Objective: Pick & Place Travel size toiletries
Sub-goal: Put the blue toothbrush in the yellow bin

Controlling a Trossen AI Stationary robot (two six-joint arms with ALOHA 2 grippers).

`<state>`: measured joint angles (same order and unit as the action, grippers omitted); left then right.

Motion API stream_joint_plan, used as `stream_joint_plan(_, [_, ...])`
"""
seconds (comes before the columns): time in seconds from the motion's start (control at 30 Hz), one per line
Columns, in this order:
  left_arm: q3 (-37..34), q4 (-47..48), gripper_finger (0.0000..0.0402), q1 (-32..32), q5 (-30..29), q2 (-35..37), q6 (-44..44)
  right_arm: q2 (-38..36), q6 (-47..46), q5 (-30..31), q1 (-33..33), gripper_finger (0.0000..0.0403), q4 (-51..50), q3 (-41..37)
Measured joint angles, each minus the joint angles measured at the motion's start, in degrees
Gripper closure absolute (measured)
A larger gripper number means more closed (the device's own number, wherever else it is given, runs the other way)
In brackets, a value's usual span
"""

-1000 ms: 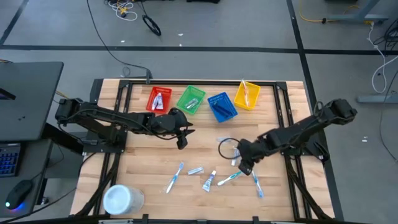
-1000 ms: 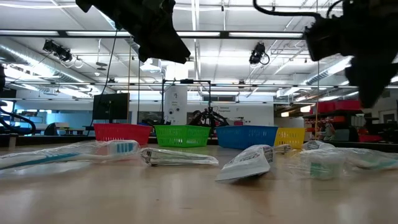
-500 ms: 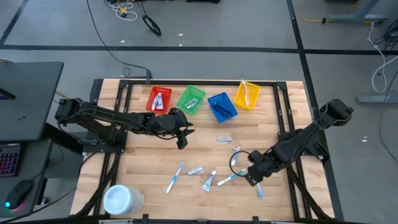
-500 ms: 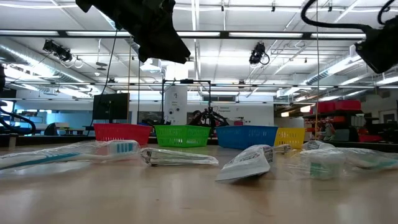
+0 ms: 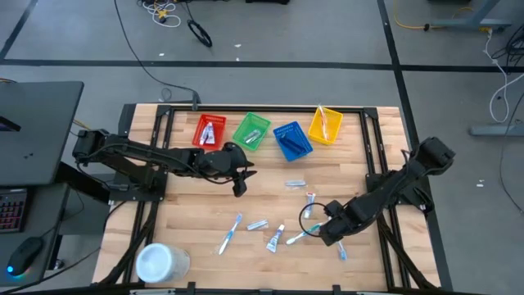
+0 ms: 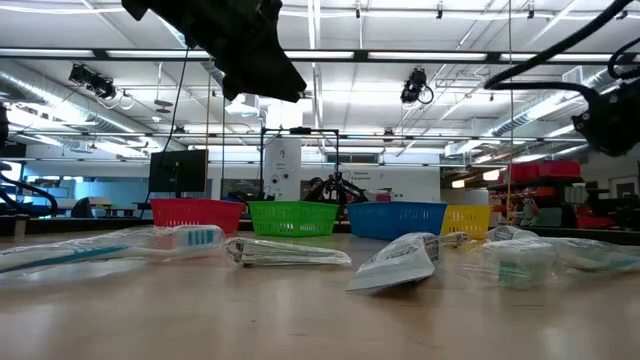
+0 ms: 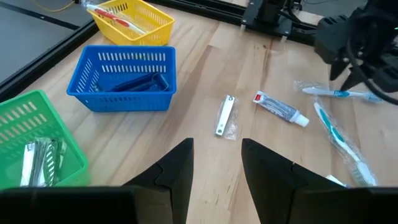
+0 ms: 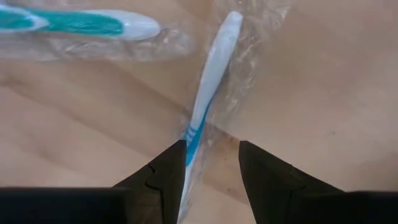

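blue-white toothbrush (image 8: 205,93) dead ahead of right gripper (image 8: 211,163), lengthwise through its open, empty jaws; left gripper (image 7: 214,165) open, far off.

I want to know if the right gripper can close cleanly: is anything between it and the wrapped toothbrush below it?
Nothing visible. The right gripper is open, its fingers either side of the wrapped toothbrush. A second wrapped toothbrush lies apart, beyond its tip.

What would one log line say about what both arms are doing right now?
right gripper: open, low over wrapped toothbrush, fingers astride it | left gripper: open, empty, waiting near blue basket | toothbrush not yet gripped
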<state>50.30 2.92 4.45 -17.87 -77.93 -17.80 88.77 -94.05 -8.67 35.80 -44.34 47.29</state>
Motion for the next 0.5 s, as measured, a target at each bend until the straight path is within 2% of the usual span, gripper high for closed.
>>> stream_joint_plan(0.23, [0.0, 1.68, 0.0258, 0.02, 5.53, 0.0, 0.12, 2.63, 0.25, 2.51, -1.38, 0.0245, 1.53, 0.0])
stream_joint_plan(0.4, [-0.02, 5.17, 0.0258, 0.04, 5.48, -0.02, -0.93, 5.0, 0.58, 2.55, -1.38, 0.0251, 1.56, 0.15])
stream_joint_plan(0.5, [-0.02, 5.59, 0.0258, 0.04, 5.14, -0.04, -1.05, 5.58, 1.31, 2.42, -1.41, 0.0273, 1.45, 0.27])
